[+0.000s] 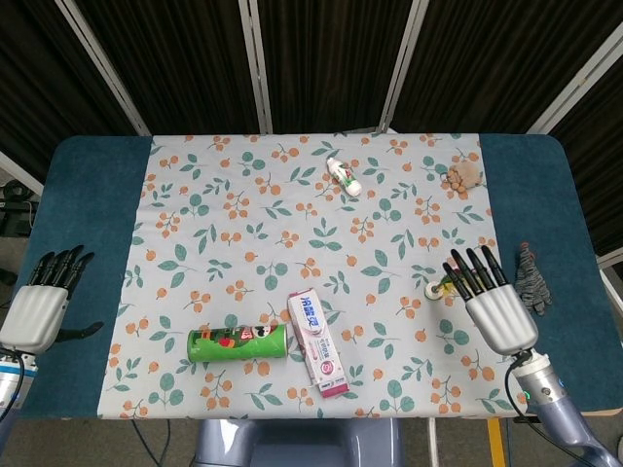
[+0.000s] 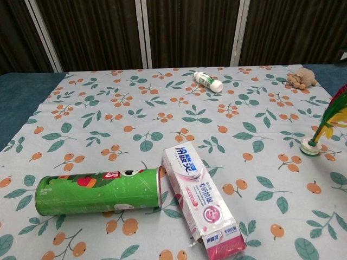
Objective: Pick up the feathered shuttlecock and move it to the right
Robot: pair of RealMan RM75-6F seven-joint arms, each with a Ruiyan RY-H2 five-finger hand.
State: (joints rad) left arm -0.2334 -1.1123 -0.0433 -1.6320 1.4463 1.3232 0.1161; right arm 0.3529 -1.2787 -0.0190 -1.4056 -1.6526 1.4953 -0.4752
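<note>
The feathered shuttlecock [image 2: 323,127] stands on its white round base on the flowered cloth at the right, its green, yellow and pink feathers pointing up. From the head view its base [image 1: 435,289] and a bit of its feathers show, just left of my right hand's fingertips. My right hand [image 1: 494,307] hovers open close beside it on the right, fingers spread and holding nothing. My left hand [image 1: 39,304] is open over the blue table edge at the far left. Neither hand shows in the chest view.
A green snack can [image 1: 239,342] lies on its side beside a pink toothpaste box [image 1: 317,341] at the front. A small white bottle [image 1: 344,176] and a plush toy [image 1: 461,176] lie at the back. A grey glove [image 1: 530,278] lies on the blue table at the right.
</note>
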